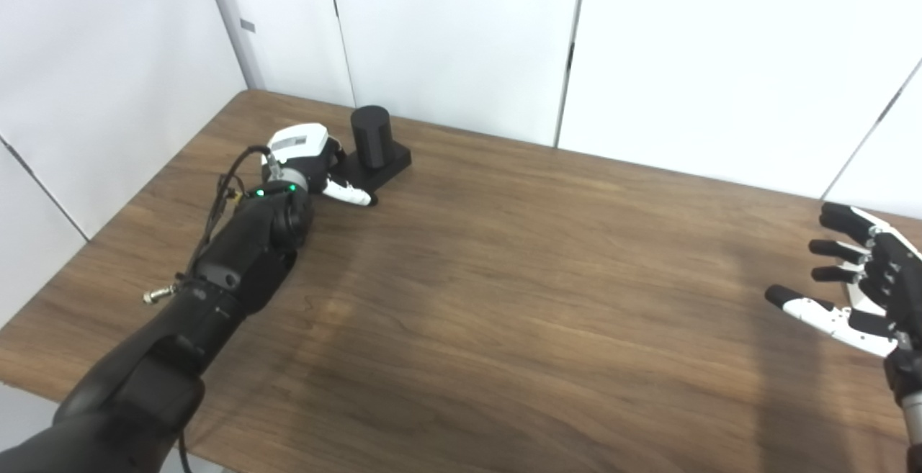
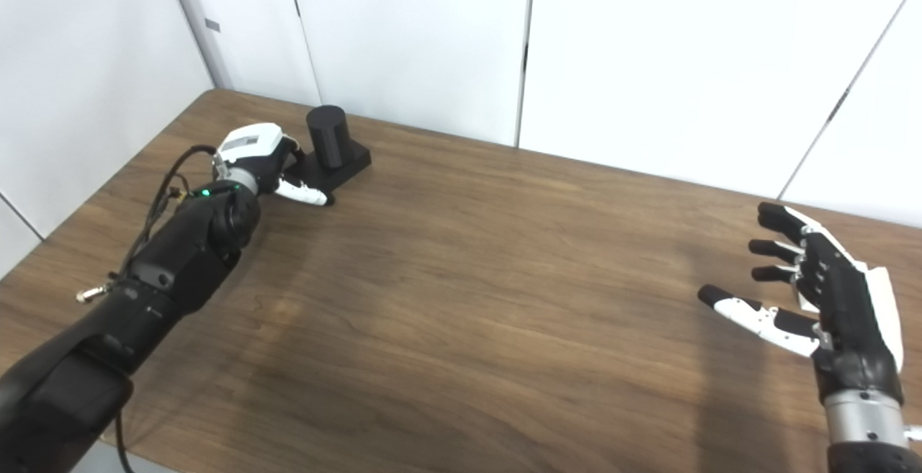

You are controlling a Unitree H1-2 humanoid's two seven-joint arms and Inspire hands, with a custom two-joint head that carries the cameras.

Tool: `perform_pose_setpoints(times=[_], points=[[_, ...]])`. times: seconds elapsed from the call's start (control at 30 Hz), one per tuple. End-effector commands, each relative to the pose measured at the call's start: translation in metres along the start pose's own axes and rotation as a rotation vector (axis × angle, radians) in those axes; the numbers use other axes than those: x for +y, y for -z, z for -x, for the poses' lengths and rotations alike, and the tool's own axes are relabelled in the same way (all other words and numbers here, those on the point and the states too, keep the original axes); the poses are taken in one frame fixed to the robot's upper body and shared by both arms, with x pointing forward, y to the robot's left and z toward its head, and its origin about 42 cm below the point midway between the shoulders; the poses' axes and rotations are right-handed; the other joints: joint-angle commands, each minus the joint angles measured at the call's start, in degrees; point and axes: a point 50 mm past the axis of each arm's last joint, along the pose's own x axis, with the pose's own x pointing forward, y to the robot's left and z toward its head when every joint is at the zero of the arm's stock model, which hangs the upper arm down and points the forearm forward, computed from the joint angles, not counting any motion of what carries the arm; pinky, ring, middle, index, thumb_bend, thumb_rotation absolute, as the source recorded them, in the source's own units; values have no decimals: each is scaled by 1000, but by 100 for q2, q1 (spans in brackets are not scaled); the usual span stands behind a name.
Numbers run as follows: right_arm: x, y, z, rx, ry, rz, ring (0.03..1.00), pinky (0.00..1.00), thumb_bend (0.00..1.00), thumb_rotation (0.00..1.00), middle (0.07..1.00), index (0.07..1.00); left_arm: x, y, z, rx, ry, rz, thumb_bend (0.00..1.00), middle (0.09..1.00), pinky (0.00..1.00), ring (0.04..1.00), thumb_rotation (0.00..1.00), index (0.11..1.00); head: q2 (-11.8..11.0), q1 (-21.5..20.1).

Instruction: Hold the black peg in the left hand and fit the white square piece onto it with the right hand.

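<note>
Peg (image 1: 372, 136) upright on its black base (image 1: 385, 165) at far left of table (image 1: 504, 278), left hand (image 1: 306, 160) against the base, finger closure indiscernible; right hand (image 2: 821, 293) hovers far right, fingers (image 2: 774, 251) spread, empty.

Left arm enters bottom left of frame, stretched diagonally toward upper left, green wrist LED lit. Left robot hand (image 1: 306, 160) at far reach, back of palm up, thumb (image 1: 349, 194) pointing right; fingers hidden, grip state unclear. Right robot hand (image 2: 828, 293) at right edge, mid-height, empty, palm facing left, fingers (image 2: 774, 250) spread, thumb (image 2: 749, 312) extended left.
</note>
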Motion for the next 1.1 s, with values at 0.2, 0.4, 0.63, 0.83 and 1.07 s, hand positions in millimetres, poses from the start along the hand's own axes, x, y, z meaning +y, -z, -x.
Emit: perform_pose_setpoints(times=[0.2,0.4,0.63,0.83,1.07], points=[[-7,-16,-4,-82,34,9,725,606,624,0,818,792,46,5,-12,-7,-61,-32,753,919,823,957,326,665,13,1],[-9,-18,-3,-78,42,13,724,616,627,0,810,787,45,4,-13,-30,-33,-68,765,920,820,956,347,675,35,-21],[-10,-20,-2,-67,42,6,738,624,609,0,821,792,39,6,-13,-40,-39,-68,777,899,812,935,258,631,43,-20],[-11,-21,-3,-71,41,3,744,622,601,0,820,794,32,4,-11,-60,-54,-49,530,882,797,925,76,494,69,-18],[-11,-21,-3,-70,46,16,743,633,599,0,820,796,25,2,-9,-96,-60,-28,524,871,801,913,62,488,67,-60]])
